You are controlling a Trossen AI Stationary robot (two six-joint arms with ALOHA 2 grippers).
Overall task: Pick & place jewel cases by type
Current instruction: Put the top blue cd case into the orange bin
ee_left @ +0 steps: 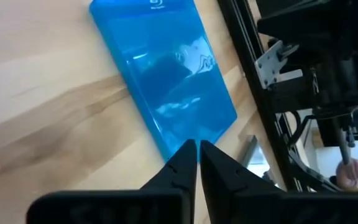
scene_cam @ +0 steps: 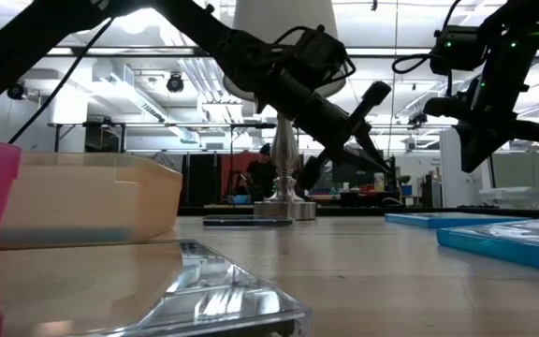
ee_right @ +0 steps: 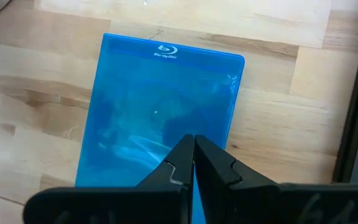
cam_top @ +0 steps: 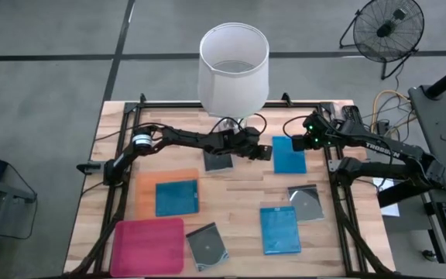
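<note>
From where I stand, both arms reach toward the far side of the bench (cam_top: 238, 194), and both wrist cameras look down on the same blue jewel case (cam_top: 289, 154) lying flat near the far right edge. The left end effector (cam_top: 263, 151) hangs in the air just beside that case, its fingers pressed together and holding nothing; the right end effector (cam_top: 310, 138) hovers near the case's other side, likewise closed and empty. I'd judge one of them is lining up on it, since closed tips can nudge a thin case that lies too flat to pinch.

The sorting looks barely begun. One blue jewel case in the tray (cam_top: 176, 198) already rests on the orange tray (cam_top: 147, 186), presumably the blue pile. The pink tray (cam_top: 147, 244) holds nothing I can see, probably meant for the grey ones. A front blue case (cam_top: 279, 229) and three grey disc cases (cam_top: 217, 160), (cam_top: 307, 201), (cam_top: 207, 245) lie flat, scattered across the wood. A white lamp (cam_top: 233, 68) stands at the far edge.
</note>
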